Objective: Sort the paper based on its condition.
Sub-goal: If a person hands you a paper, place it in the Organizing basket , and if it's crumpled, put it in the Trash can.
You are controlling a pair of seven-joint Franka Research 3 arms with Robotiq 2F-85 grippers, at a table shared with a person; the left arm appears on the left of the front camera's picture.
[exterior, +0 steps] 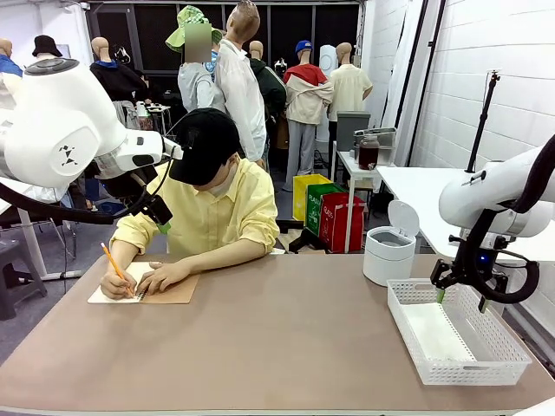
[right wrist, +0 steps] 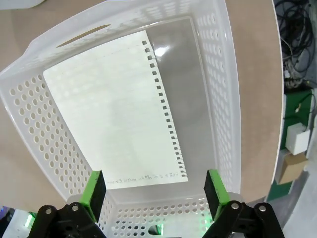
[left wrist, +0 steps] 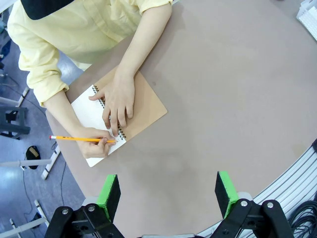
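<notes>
Right gripper [right wrist: 155, 193]: jaws apart, empty, above the white perforated plastic basket [right wrist: 225, 99]; one white loose sheet of paper with a punched edge [right wrist: 109, 114] lies flat on the basket floor; left gripper [left wrist: 167, 193]: jaws apart, empty, above the brown table [left wrist: 223, 99]; farther off, a person's hand [left wrist: 119, 101] rests on a spiral-bound notebook with a brown cover [left wrist: 147, 106]; the other hand [left wrist: 96, 146] holds an orange pencil [left wrist: 81, 139].

Below my right gripper [right wrist: 154, 191] the basket [right wrist: 222, 99] is white moulded plastic. Its walls are perforated, and its bare floor is glossy enough to throw a glare. The paper [right wrist: 109, 119] lying in it is matt white with a punched edge. The pads [right wrist: 94, 191] look like matt green rubber on black fingers. Ahead of my left gripper [left wrist: 168, 193] the table [left wrist: 237, 99] is smooth, matt brown. The notebook [left wrist: 148, 99] has a dull kraft card cover, and the person's sleeve [left wrist: 39, 64] is soft yellow cloth.
</notes>
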